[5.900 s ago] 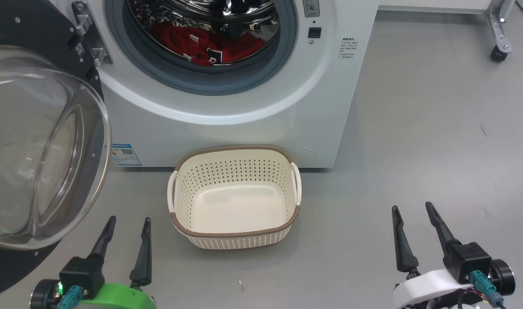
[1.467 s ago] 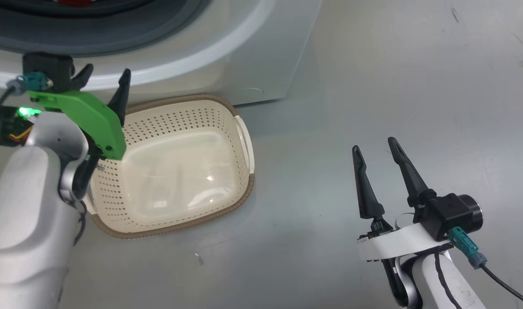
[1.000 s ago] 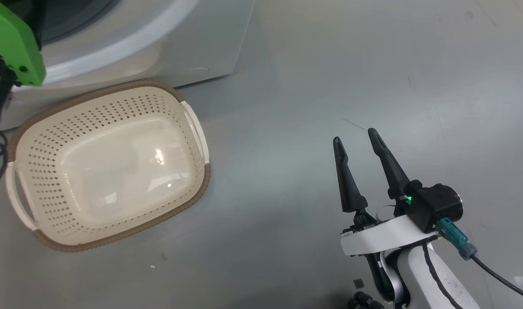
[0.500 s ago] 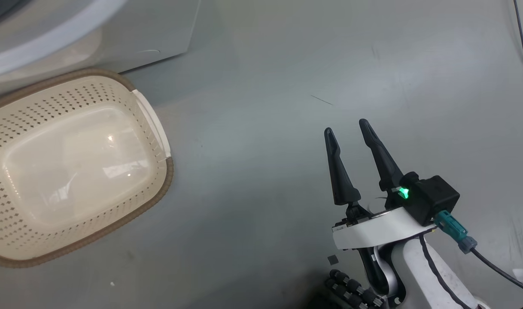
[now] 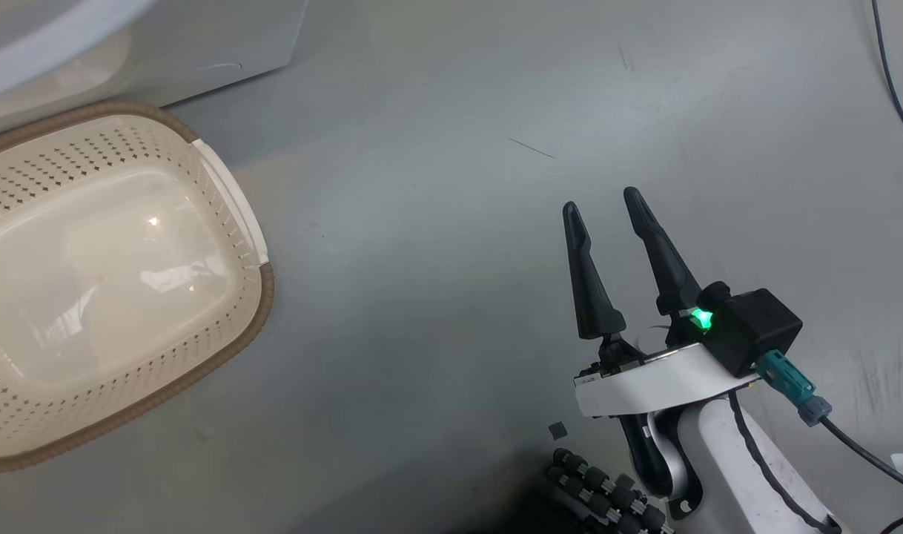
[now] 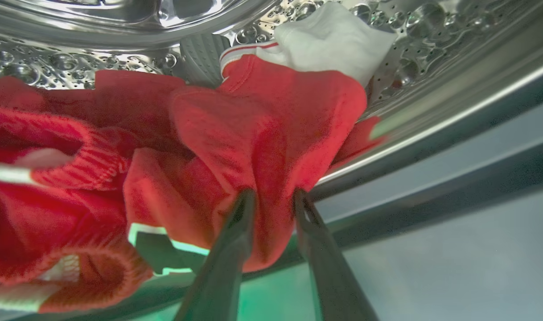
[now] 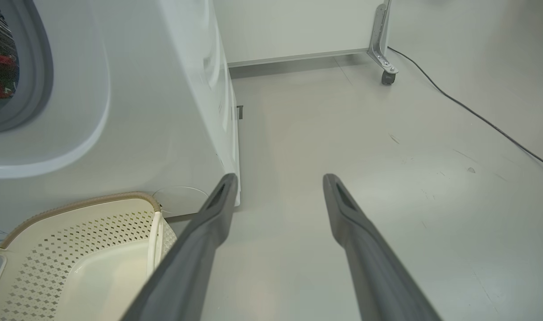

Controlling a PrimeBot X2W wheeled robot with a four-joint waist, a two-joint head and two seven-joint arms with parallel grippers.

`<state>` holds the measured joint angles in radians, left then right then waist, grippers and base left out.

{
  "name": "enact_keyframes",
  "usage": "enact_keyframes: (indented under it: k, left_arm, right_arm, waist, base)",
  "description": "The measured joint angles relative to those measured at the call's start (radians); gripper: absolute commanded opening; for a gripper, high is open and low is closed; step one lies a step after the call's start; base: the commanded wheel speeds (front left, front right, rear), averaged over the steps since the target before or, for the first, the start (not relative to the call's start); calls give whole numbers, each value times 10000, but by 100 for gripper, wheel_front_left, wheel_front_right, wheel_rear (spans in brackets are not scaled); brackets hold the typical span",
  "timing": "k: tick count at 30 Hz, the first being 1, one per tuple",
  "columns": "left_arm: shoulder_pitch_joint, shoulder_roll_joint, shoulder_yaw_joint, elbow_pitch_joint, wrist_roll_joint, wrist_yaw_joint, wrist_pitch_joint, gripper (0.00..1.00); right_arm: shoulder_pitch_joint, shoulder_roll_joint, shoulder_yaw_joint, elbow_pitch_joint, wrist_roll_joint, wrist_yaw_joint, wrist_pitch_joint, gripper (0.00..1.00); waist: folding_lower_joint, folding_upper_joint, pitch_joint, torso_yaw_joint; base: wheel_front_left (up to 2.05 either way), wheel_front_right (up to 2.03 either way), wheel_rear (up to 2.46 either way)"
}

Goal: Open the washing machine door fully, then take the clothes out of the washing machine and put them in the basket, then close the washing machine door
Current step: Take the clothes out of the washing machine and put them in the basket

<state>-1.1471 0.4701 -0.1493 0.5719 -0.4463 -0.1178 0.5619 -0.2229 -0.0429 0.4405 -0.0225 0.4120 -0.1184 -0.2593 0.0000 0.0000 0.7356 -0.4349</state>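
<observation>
Head view: camera's swung, so the basket (image 5: 265, 293) sits further left in my frame, beside the washing machine (image 5: 199, 37); right gripper (image 5: 602, 202) wide open, empty, over the floor (image 5: 437, 297). Left wrist: left gripper (image 6: 273, 195) pinches a red fold of the clothes (image 6: 262, 120) inside the drum (image 6: 432, 26). Right wrist: fingers spread, nothing between.

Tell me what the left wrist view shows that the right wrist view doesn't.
Left wrist view, not the right: the left hand pinching a fold of the clothes, seen close up with their white trim. Right wrist view, not the left: the open right hand, the basket, the floor, a caster and a cable. Both: the washing machine, its drum and red cloth inside, a mere sliver in the right wrist view.
</observation>
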Motion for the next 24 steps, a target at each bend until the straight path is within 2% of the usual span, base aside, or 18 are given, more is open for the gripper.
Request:
enact_keyframes:
  k: [1, 2, 3, 4, 15, 24]
  left_arm:
    - [0, 0, -4, 44, 10, 21, 0, 41]
    - [-7, 2, -6, 77, 15, 58, -2, 31]
    - [-21, 2, -10, 105, 52, 86, -10, 3]
    - [-38, 4, -13, 134, 82, 86, -19, 0]
    - [-167, 56, -228, 387, 453, 84, -660, 0]
    - [-167, -414, -255, 385, 460, 82, -1977, 0]
  right_arm:
    - [-24, 0, 0, 0, 0, 0, 0, 100]
    - [-45, 2, 0, 6, 0, 0, 0, 100]
    - [-63, 0, -2, 13, 0, 0, 0, 100]
    - [-92, 0, -2, 27, 0, 0, 0, 100]
    - [-258, 4, -105, -19, -8, -2, 0, 100]
    - [-261, 2, -453, 19, -318, -36, 0, 100]
  waist:
    - [0, 0, 8, 1]
    - [0, 0, 13, 3]
    - [0, 1, 18, 6]
    - [0, 0, 23, 10]
    - [0, 0, 61, 76]
    - [0, 0, -77, 440]
  base:
    - [0, 0, 0]
    - [0, 0, 0]
    - [0, 0, 0]
    - [0, 0, 0]
    - [0, 0, 0]
    - [0, 0, 0]
